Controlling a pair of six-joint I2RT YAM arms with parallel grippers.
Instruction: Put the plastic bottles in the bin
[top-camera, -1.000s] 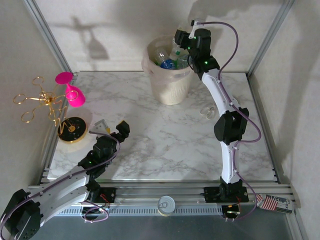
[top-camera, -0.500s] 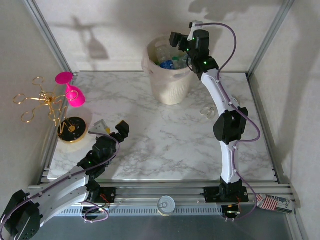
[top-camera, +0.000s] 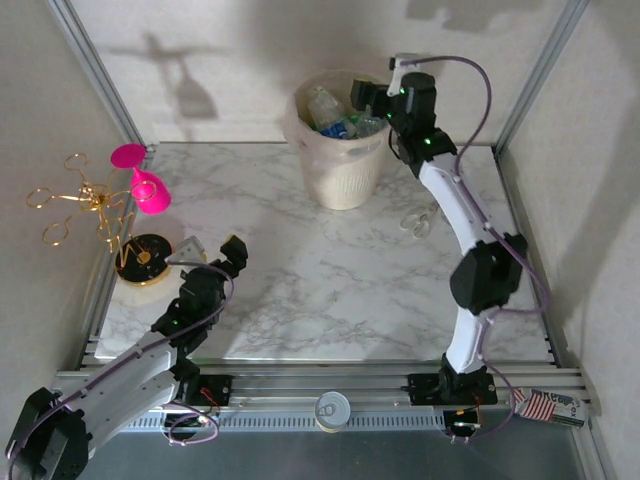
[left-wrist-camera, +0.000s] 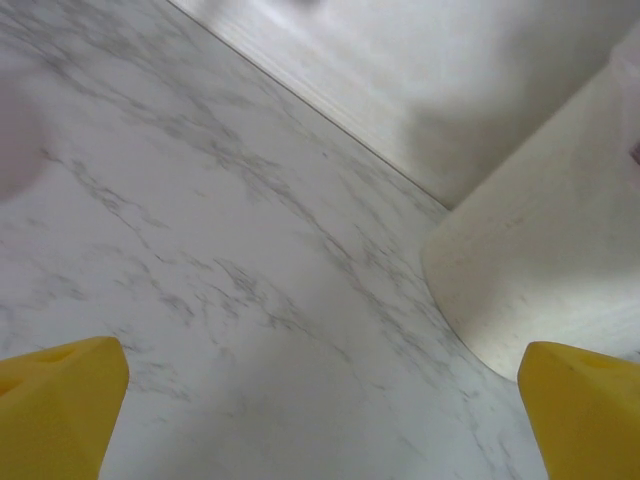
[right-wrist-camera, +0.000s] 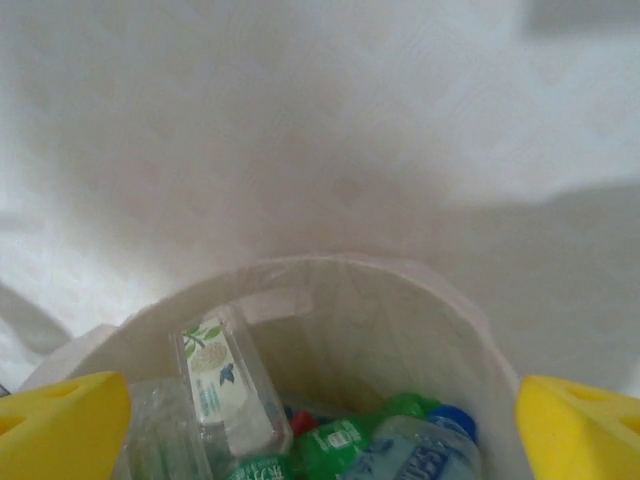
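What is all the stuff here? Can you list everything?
bin: one, cream-white, far edge of the table
bottles: several, exact count hidden, clear, green and blue, inside the bin
goblet: one, pink, tilted, far left
wire stand: one, gold, beside the goblet
tape ring: one, clear, on the table right of the bin
can: one, silver, front rail between the arm bases
tag: one, red-white striped, front right
table: one, white marble
left gripper: yellow tips, open, well above the table
right gripper: yellow tips, open, above the bin
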